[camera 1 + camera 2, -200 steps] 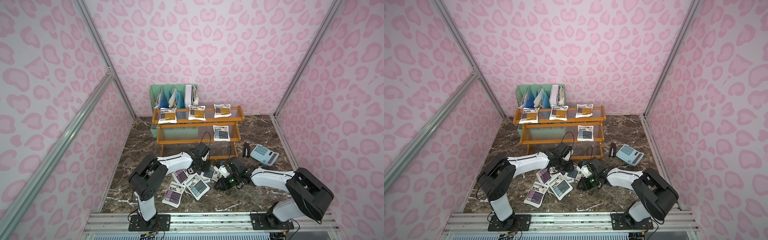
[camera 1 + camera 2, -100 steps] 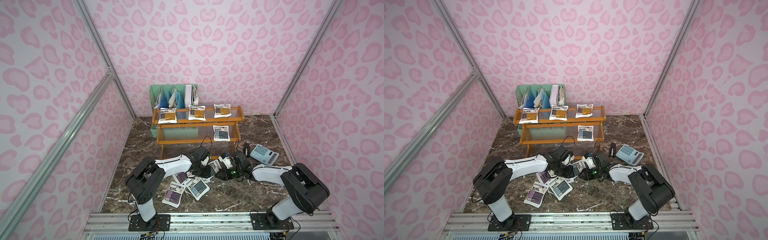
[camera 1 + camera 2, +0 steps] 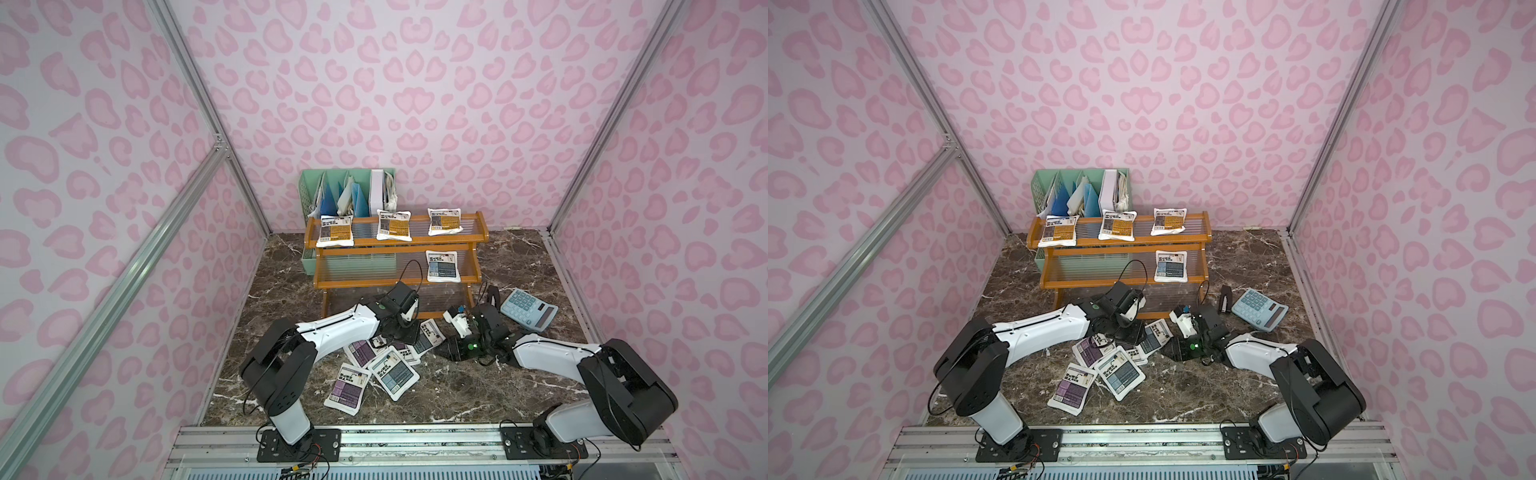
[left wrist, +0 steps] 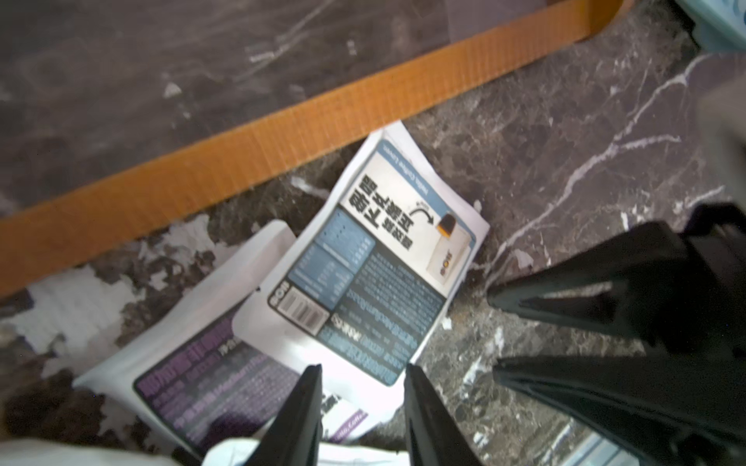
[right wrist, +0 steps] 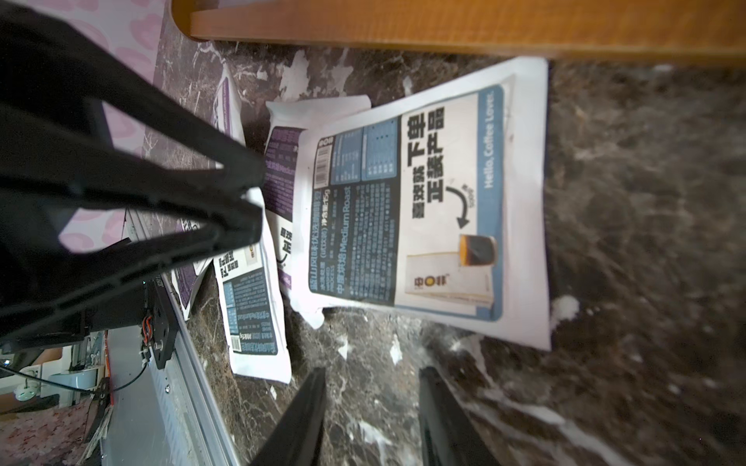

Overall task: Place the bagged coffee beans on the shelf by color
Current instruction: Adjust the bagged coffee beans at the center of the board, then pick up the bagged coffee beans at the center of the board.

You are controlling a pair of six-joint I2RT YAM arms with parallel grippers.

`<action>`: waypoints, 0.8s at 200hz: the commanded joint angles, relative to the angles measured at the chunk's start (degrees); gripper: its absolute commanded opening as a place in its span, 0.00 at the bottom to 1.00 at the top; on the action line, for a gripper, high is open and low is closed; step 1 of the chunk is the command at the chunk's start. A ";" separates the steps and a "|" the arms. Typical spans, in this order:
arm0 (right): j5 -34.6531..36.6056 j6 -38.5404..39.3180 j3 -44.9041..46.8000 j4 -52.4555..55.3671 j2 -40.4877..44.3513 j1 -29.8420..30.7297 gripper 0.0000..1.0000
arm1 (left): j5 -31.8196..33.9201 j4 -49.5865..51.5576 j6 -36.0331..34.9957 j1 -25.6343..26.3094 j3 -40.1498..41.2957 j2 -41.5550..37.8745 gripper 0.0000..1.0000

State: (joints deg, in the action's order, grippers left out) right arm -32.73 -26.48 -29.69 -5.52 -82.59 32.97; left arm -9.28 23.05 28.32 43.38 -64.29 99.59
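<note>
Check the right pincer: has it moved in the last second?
Yes. In a top view the right pincer has shifted toward the shelf, away from the metal base rail.

Low, long reach from the left arm, wrist bent; left gripper points down, jaws parted, nothing between the tips. The right arm lies stretched nearly flat; right gripper aims sideways toward the left tool, jaws apart, empty. Tools near each other, not touching. Each wrist view shows the other tool's fingers off to one side.
</note>
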 commanded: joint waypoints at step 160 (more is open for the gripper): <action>-0.29 2.42 1.64 1.28 2.33 1.04 0.40 | -5.50 -0.27 1.21 0.05 2.37 4.06 0.45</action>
State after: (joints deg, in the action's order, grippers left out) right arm -32.73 -24.58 -28.38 -2.24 -79.85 34.02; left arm -9.87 21.39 27.31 42.76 -63.88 104.64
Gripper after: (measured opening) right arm 0.396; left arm 0.456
